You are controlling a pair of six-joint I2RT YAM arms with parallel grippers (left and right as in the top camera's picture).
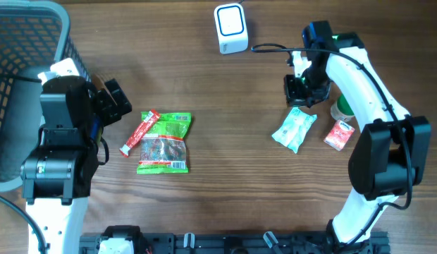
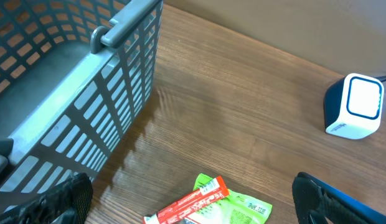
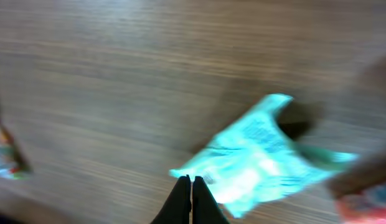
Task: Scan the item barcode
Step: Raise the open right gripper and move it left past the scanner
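Note:
A white barcode scanner (image 1: 230,28) stands at the table's far middle, and it also shows in the left wrist view as the scanner (image 2: 358,106). A pale teal packet (image 1: 294,129) hangs from my right gripper (image 1: 301,89), lifted off the wood. The right wrist view is blurred. In it the right gripper (image 3: 192,180) is shut, fingertips pressed together on the near edge of the teal packet (image 3: 261,158). My left gripper (image 1: 113,99) is open wide above a red stick pack (image 2: 193,200) that lies across a green packet (image 2: 243,208).
A grey mesh basket (image 1: 21,42) fills the far left corner, close beside the left arm. A small red packet (image 1: 339,134) and a green round item (image 1: 341,108) lie right of the teal packet, under the right arm. The scanner's cable (image 1: 271,48) runs toward the table's far edge.

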